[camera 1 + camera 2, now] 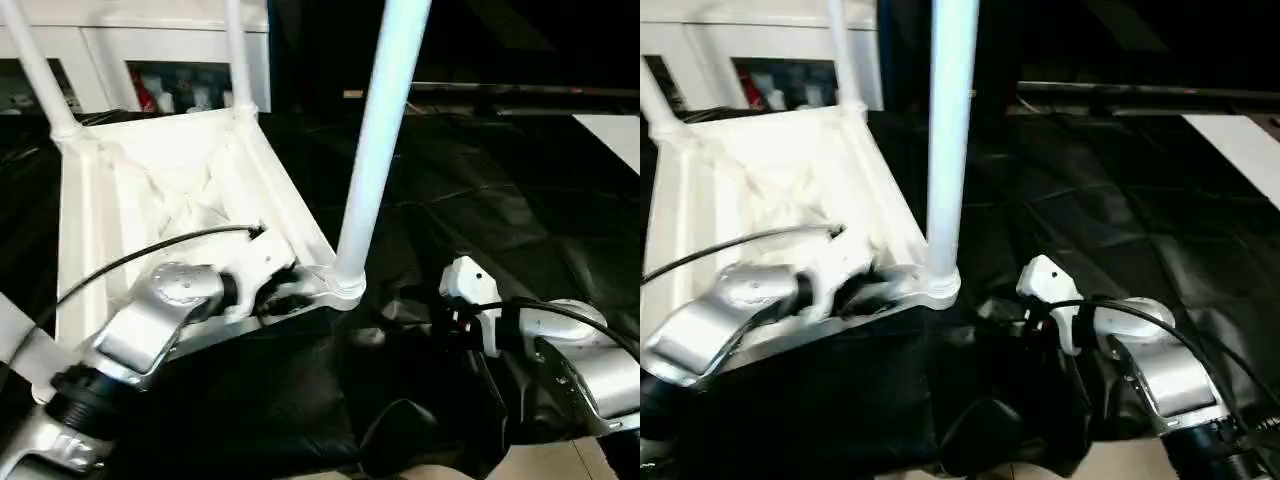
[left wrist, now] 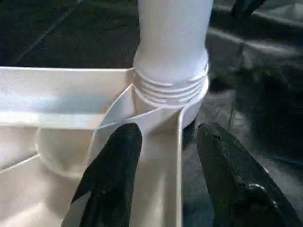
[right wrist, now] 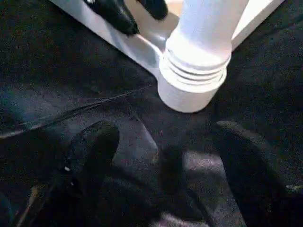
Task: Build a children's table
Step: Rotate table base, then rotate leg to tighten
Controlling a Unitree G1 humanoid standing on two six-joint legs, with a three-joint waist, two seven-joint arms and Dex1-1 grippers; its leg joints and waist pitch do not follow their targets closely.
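Left eye view has the tabletop (image 1: 170, 190) lying upside down on the black cloth (image 1: 500, 210), ribbed underside up, taking up the 9 to 12 o'clock part of my screen. Four legs stand in its corner sockets: the near right leg (image 1: 375, 150) at roughly 12 o'clock, two more at the far corners, the fourth at the near left corner, all cut off by the top or left edge, so I can't see their ends.

On the left wrist cam my left gripper (image 2: 161, 156) is spread, straddling the tabletop's side wall just short of the near right socket (image 2: 170, 90), one finger inside the rim, one outside, not pinching anything that I can see.

My right gripper (image 3: 161, 165) is released too, hovering over the cloth just beside that socket.
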